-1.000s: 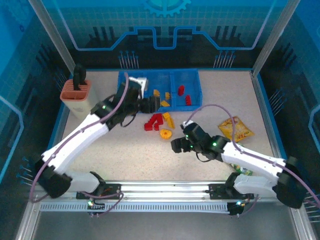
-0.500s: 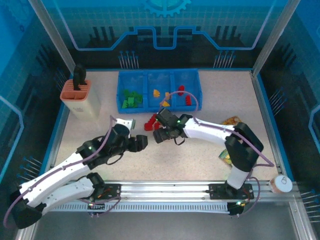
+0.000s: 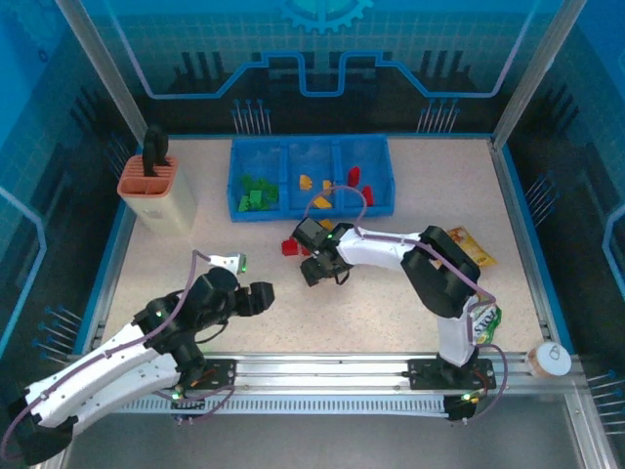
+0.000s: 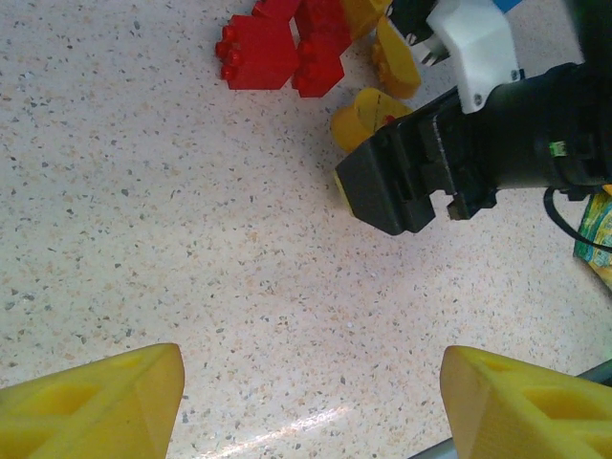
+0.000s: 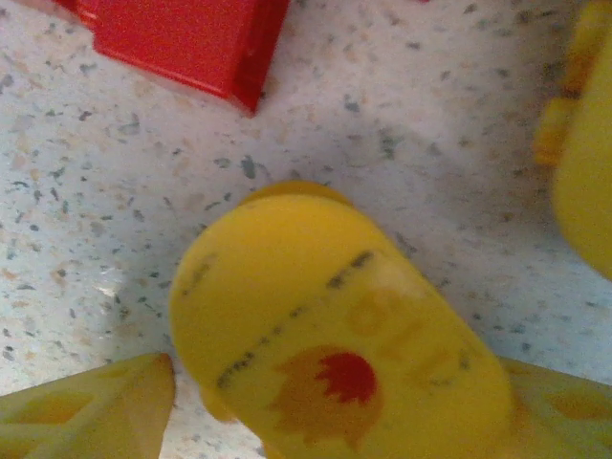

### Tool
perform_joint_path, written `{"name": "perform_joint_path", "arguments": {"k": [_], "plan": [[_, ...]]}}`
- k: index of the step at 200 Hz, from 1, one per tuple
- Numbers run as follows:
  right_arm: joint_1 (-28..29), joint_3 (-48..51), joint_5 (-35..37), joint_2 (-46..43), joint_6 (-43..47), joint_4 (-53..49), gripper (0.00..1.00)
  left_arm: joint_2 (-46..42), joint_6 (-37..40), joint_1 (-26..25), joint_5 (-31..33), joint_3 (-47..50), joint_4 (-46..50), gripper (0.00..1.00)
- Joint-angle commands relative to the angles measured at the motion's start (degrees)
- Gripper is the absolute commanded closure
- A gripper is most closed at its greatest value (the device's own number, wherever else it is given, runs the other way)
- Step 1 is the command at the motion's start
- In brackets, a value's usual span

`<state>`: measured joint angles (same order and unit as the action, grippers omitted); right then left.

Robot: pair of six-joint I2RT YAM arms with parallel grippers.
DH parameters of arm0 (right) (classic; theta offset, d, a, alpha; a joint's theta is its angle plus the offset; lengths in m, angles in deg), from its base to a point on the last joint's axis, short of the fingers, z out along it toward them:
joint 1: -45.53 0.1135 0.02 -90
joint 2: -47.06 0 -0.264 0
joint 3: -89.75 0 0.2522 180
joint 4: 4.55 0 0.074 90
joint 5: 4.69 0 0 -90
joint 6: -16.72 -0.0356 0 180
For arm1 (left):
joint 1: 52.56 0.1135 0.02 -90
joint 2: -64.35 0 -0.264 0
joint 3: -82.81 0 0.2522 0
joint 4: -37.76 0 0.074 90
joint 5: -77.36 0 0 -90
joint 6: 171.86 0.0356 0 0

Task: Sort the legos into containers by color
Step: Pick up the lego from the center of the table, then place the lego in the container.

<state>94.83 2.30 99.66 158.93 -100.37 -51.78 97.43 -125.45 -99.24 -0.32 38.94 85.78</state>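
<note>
The blue tray [image 3: 311,207] holds green legos [image 3: 255,193] in its left compartment, yellow ones [image 3: 314,185] in the middle and red ones [image 3: 359,186] on the right. Loose red legos [image 3: 291,243] [image 4: 271,48] and yellow legos [image 4: 394,62] lie in front of it. My right gripper [image 3: 314,270] [image 5: 335,402] is down on the table with a rounded yellow lego [image 5: 335,335] [image 4: 363,113] between its fingers. That lego touches the right finger [image 5: 564,406], and a sliver of table shows beside the left one. My left gripper [image 3: 262,295] [image 4: 311,402] hangs open over bare table.
A beige holder with an orange rim [image 3: 156,191] stands at the far left. A yellow snack bag [image 3: 471,249] [image 4: 598,229] lies to the right, another bag [image 3: 484,320] by the right arm's base, and a cup [image 3: 547,360] at the near right corner.
The left arm has drawn back from the tray to the near left. The right arm has swung left to the loose pile, and its fingers have narrowed around the rounded yellow lego.
</note>
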Motion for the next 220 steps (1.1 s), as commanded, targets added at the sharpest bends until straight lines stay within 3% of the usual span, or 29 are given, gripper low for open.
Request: {"name": "perform_joint_path", "arguments": {"k": [1, 32, 58, 82, 143, 183, 220], "plan": [[-0.52, -2.06, 2.33, 2.14, 0.63, -1.43, 0.24, -0.21, -0.53, -0.44, 1.04, 0.8, 0.95, 0.28], [-0.44, -1.8, 3.07, 1.55, 0.48, -0.55, 0.33, -0.21, -0.62, -0.44, 1.11, 1.05, 0.8, 0.28], [-0.17, -1.54, 3.83, 0.22, 0.28, -0.84, 0.54, -0.07, -0.62, -0.48, 1.05, 1.19, 0.8, 0.28], [0.75, -2.17, 5.44, -2.9, 0.92, -1.51, 0.64, 0.33, -0.53, -0.41, 1.13, 1.26, 0.81, 0.28], [-3.35, -19.87, 7.41, -3.46, 6.99, -8.25, 0.64, 3.75, -0.88, -0.96, -0.36, 1.08, -1.13, 0.28], [-9.26, -39.07, 3.68, 9.11, 8.93, -15.3, 0.63, 3.53, -0.88, -2.03, -0.11, -0.12, 0.78, 0.29], [-11.3, -57.34, 4.15, 22.56, 9.63, -22.84, 0.62, 1.4, -1.97, -3.41, 1.06, -0.13, 3.38, 0.29]]}}
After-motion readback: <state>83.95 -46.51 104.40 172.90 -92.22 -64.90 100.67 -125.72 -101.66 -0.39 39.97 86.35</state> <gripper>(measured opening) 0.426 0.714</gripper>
